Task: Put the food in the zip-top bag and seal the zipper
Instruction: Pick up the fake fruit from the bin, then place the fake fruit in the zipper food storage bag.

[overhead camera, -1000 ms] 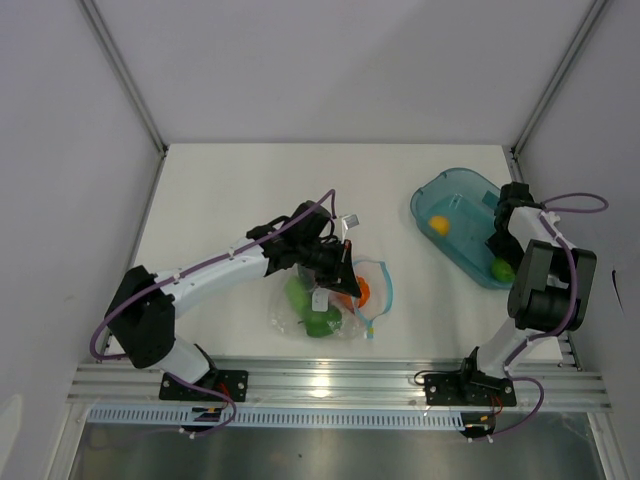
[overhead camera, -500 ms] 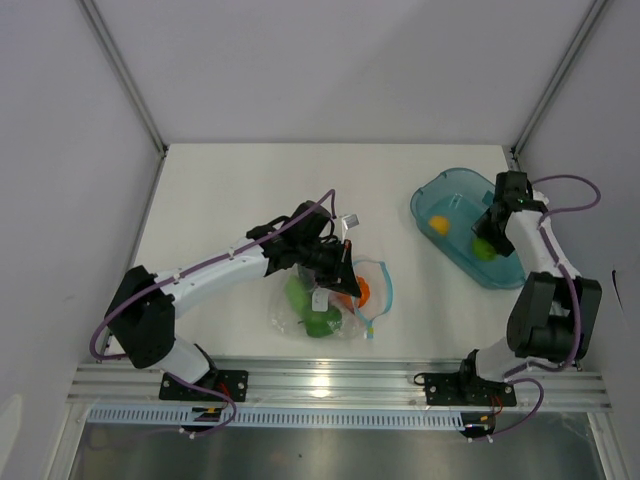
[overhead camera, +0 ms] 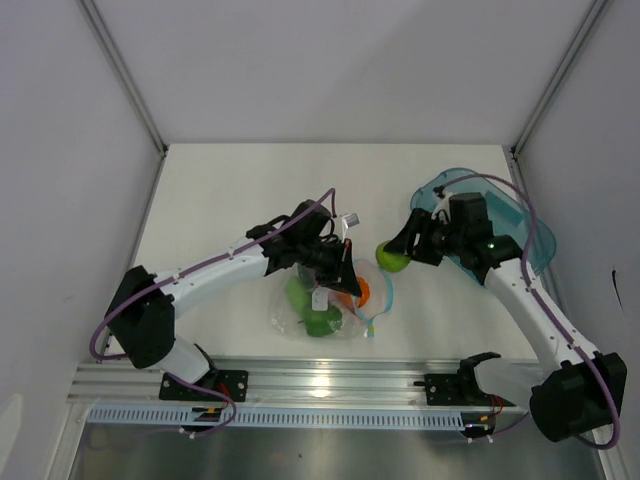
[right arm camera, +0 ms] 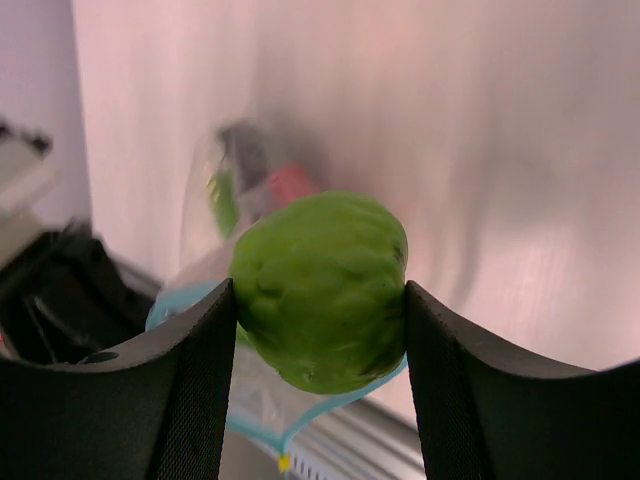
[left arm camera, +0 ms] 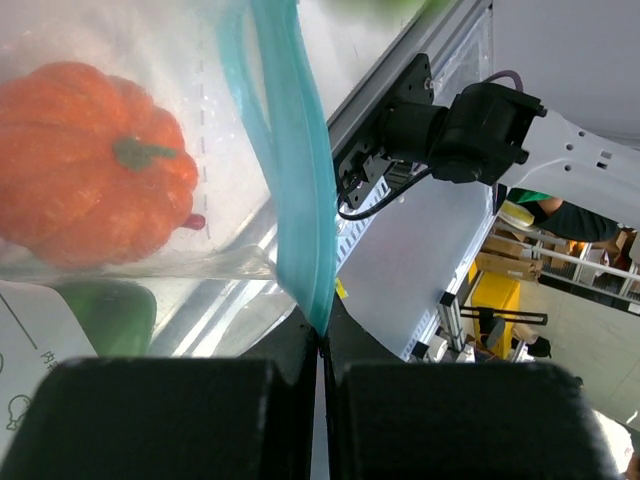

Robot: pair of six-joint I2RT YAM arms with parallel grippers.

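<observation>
Left fingers (left arm camera: 300,352) pinching the zipper (left arm camera: 295,200), right fingers (right arm camera: 200,370) clamped on green fruit (right arm camera: 320,290) — near the zip-top bag (overhead camera: 352,322)

White table (overhead camera: 230,190) — pale grey walls (overhead camera: 330,60)

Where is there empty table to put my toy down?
Biggest bare patch: the back-left table, between back wall and left arm. Another in front, between the zip-top bag and right arm. Crowded: the middle, where the left gripper pinches the zipper and the right gripper holds a lime by the teal tray.
</observation>
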